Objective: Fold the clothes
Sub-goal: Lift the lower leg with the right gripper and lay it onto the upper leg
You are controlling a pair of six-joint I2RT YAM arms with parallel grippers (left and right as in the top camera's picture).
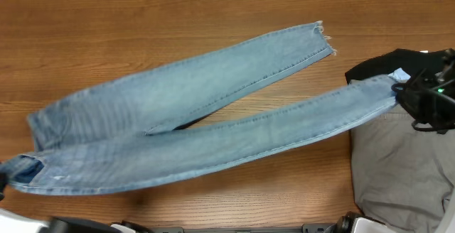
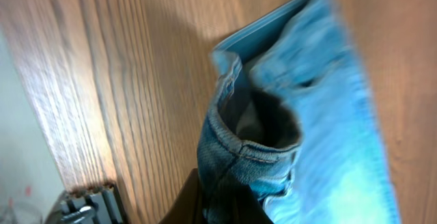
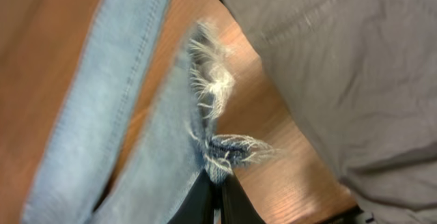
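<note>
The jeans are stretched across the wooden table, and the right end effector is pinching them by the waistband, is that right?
Not quite. The right end effector is pinching the jeans by a frayed leg hem, not the waistband, as the right wrist view shows. They are indeed stretched across the wooden table.

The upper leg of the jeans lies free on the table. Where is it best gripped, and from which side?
Probably its frayed hem, coming from above at the right end. The upper leg of the jeans lies flat there, its corners on bare table, with nothing over it.
</note>
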